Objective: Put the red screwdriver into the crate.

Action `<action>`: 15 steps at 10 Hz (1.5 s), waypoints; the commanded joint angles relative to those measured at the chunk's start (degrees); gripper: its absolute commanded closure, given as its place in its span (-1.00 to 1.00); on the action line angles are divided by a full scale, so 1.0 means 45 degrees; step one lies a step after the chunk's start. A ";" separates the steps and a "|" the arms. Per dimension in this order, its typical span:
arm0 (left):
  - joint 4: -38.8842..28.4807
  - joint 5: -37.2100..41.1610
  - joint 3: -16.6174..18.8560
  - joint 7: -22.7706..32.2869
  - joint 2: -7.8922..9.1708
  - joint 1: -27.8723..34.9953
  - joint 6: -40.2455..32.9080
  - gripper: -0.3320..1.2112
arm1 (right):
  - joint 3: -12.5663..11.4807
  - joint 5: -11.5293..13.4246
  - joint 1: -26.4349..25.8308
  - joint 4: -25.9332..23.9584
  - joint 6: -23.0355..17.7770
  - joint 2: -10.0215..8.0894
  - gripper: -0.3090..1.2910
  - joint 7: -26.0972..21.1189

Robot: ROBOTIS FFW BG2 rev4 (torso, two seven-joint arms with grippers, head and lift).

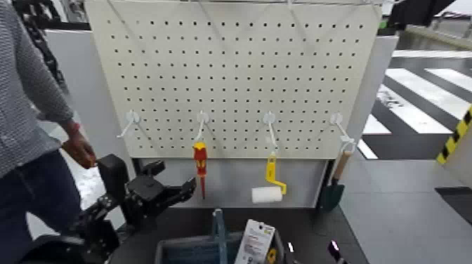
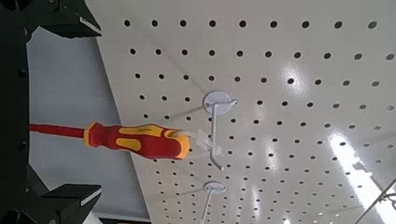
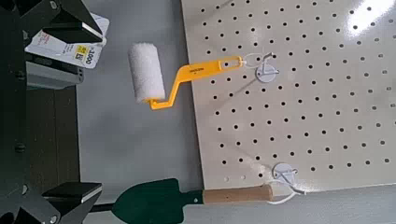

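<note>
Filling most of the head view, the cream pegboard [image 1: 232, 70] stands upright behind the dark worktop [image 1: 309, 225], with four white hooks along its lower rows. A person [image 1: 28, 119] stands at the robot's left, one hand hanging close beside the raised left arm. The crate [image 1: 204, 247] sits at the near edge of the worktop, its upright centre handle showing and a white packaged item [image 1: 254, 242] leaning inside it. On the hooks to the right hang a yellow-handled paint roller [image 1: 269, 188] and, farther right, a green trowel [image 1: 336, 181] with a wooden handle. The red screwdriver [image 1: 201, 165] hangs from the second hook, shaft pointing down, above and behind the crate. The left gripper [image 1: 168, 193] is lifted just to the left of the screwdriver, its fingers spread apart and nothing between them; in the left wrist view the screwdriver [image 2: 131, 140] lies across the gap between the fingertips, untouched. The right gripper [image 3: 42, 112] faces the roller and trowel, its fingers likewise spread and empty.
</note>
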 commanded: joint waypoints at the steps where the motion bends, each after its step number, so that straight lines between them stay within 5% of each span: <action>1: 0.0846 0.0594 -0.0700 -0.0766 0.0292 -0.1006 0.0323 -0.42 | 0.0026 -0.0031 -0.0059 0.0026 0.0002 -0.0022 -0.40 0.0019; 5: 0.1628 0.0751 -0.1227 -0.1567 0.0292 -0.1963 0.0538 -0.36 | 0.0065 -0.0090 -0.0098 0.0104 -0.0037 -0.0042 -0.40 0.0019; 7: 0.1979 0.0868 -0.1286 -0.1684 0.0253 -0.2256 0.0557 0.13 | 0.0084 -0.0109 -0.0098 0.0124 -0.0056 -0.0042 -0.40 0.0019; 9: 0.2057 0.0907 -0.1266 -0.1821 0.0253 -0.2315 0.0811 0.92 | 0.0084 -0.0129 -0.0098 0.0124 -0.0095 -0.0022 -0.40 0.0019; 15: 0.1901 0.0907 -0.1169 -0.1938 0.0135 -0.2139 0.0753 0.97 | 0.0084 -0.0148 -0.0040 0.0124 -0.0095 0.0017 -0.40 0.0019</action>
